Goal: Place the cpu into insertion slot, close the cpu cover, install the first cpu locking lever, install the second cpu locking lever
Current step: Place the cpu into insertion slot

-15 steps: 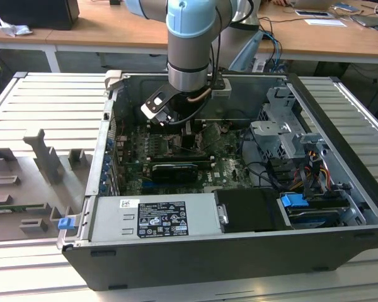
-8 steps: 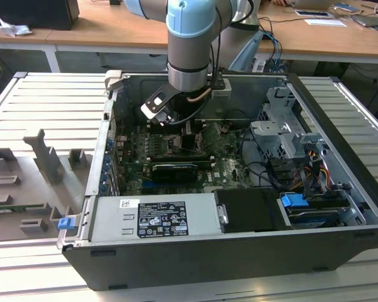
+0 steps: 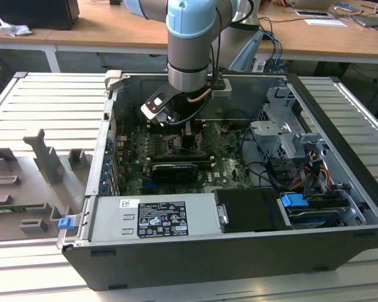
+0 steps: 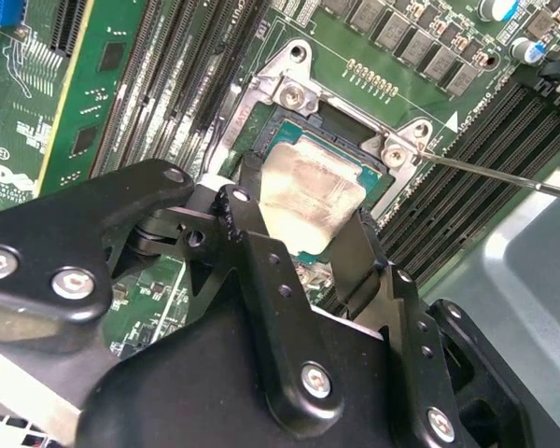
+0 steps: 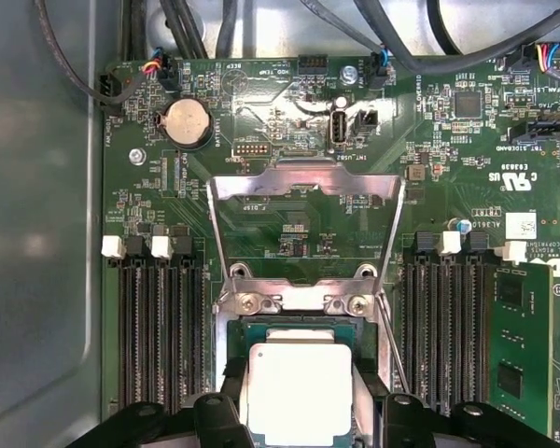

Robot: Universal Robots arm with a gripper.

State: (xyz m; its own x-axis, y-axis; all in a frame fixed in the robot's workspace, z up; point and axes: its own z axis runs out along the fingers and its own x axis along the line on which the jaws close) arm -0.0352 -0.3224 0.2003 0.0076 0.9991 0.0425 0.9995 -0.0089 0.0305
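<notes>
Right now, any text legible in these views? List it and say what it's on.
power supply label, exterior view: print too small to read.
motherboard silkscreen, first wrist view: tiny and upside down, not reliably readable.
cpu top, both wrist views: no markings visible.

The cpu cover (image 5: 303,187) is swung open, leaving the socket (image 5: 261,329) reachable from above; memory slots (image 5: 154,327) crowd both sides, and a thin lever (image 4: 485,173) juts from one corner.
</notes>
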